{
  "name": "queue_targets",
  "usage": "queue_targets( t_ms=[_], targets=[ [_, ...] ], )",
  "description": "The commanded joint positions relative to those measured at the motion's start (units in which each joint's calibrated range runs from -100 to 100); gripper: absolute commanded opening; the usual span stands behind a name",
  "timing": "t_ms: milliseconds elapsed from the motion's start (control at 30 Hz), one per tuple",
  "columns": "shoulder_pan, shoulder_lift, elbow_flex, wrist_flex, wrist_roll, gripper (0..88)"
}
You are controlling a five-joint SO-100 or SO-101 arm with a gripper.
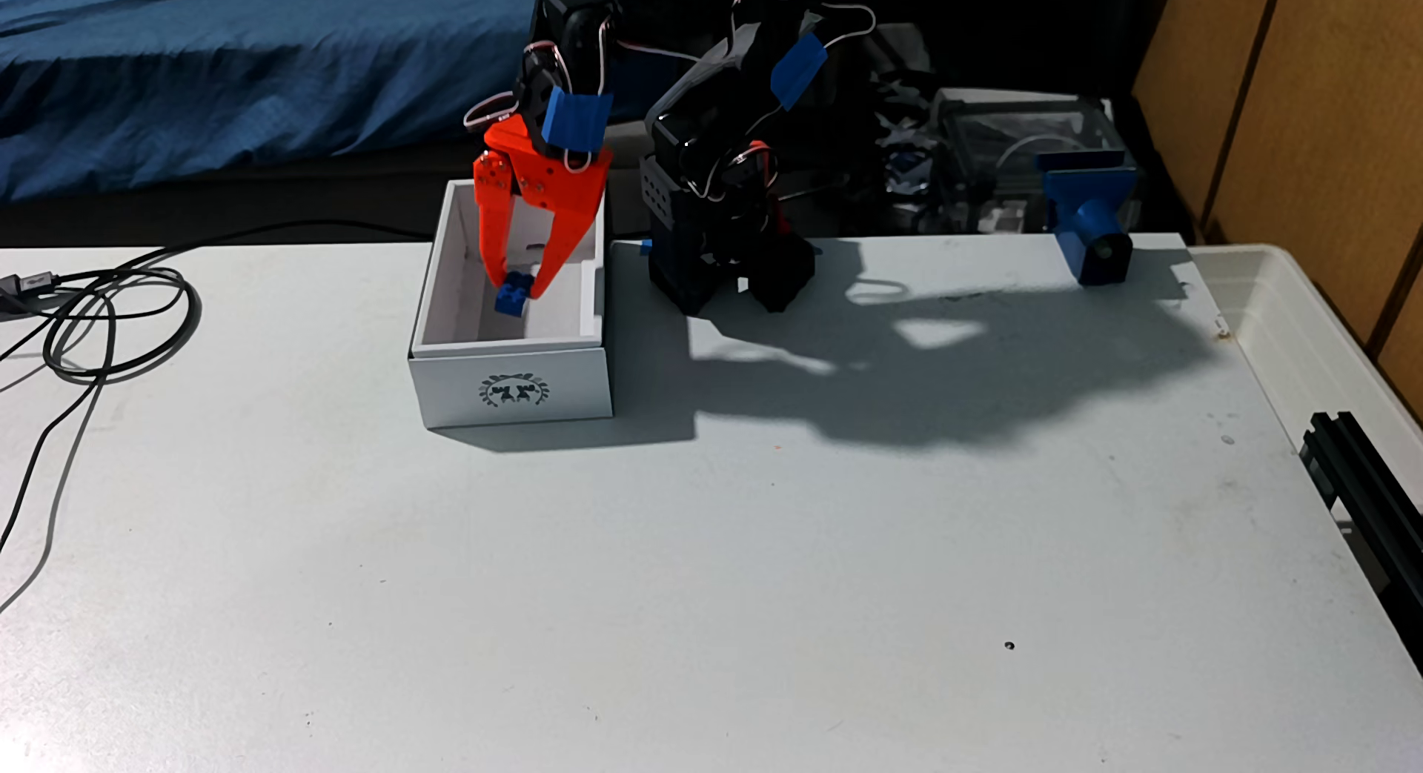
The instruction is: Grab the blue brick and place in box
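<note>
The white cardboard box (512,388) stands open on the table left of the arm's base, its dark wreath emblem facing the camera. My orange gripper (520,282) reaches down into the box from above. Its two fingers converge on the small blue brick (513,296), which sits tilted between the fingertips, low inside the box near the back. The jaws are closed on the brick. Whether the brick touches the box floor cannot be told.
The black arm base (724,257) stands right of the box. A blue cylindrical-nosed mount (1089,226) sits at the table's back right, with a translucent tub (1016,157) behind it. Dark cables (108,319) coil at the left. A black rail (1363,480) lies at the right edge.
</note>
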Motion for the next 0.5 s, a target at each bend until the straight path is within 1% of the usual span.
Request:
queue_targets(
  t_ms=[0,467],
  targets=[
    [0.4,-1.5,0.2,-1.5,0.2,1.1],
    [0.6,-1.7,-0.4,-1.4,0.2,1.3]
  ],
)
